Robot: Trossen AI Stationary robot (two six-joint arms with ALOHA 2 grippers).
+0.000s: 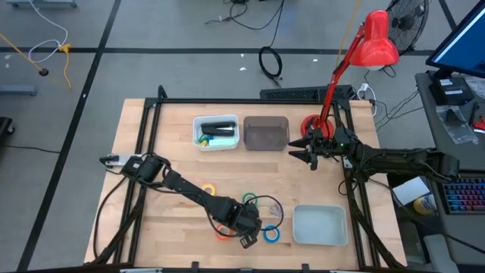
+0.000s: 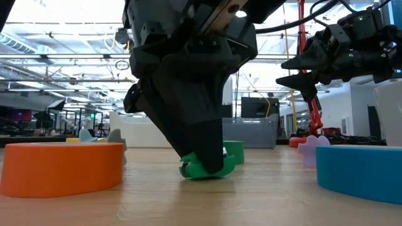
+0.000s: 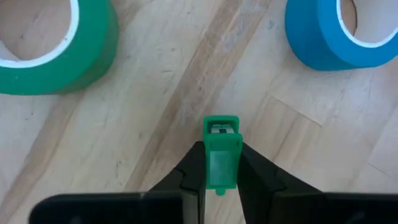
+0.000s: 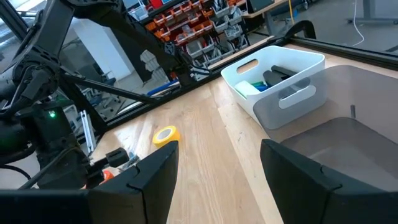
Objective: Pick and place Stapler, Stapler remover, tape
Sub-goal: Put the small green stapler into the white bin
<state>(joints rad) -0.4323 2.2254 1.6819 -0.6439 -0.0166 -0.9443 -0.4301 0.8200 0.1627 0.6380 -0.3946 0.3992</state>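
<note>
My left gripper (image 1: 248,232) stands at the table's near middle, pointing steeply down, shut on a small green stapler remover (image 3: 221,155) that lies on the wood. Around it lie tape rolls: green (image 3: 50,50), blue (image 3: 339,31), orange (image 2: 63,166) and, farther off, yellow (image 1: 207,188). A black stapler (image 1: 220,125) lies in the white bin (image 1: 198,142) at the back. My right gripper (image 1: 307,155) hangs open and level near the red lamp's base, touching nothing. My left gripper pinches the green stapler remover by its two long sides (image 3: 219,171) between its two fingers (image 3: 194,168). The fingers come from above, slanting steeply down, and lie along its sides. The remover's underside (image 2: 202,171) rests on the table, and its far end (image 3: 221,124) sticks out past the fingertips.
A grey bin (image 1: 266,133) stands beside the white bin at the back. A pale tray (image 1: 320,225) sits at the near right. The red lamp (image 1: 375,38) rises at the back right. A thin dark cable loop (image 1: 271,205) arches out from my left wrist above the table.
</note>
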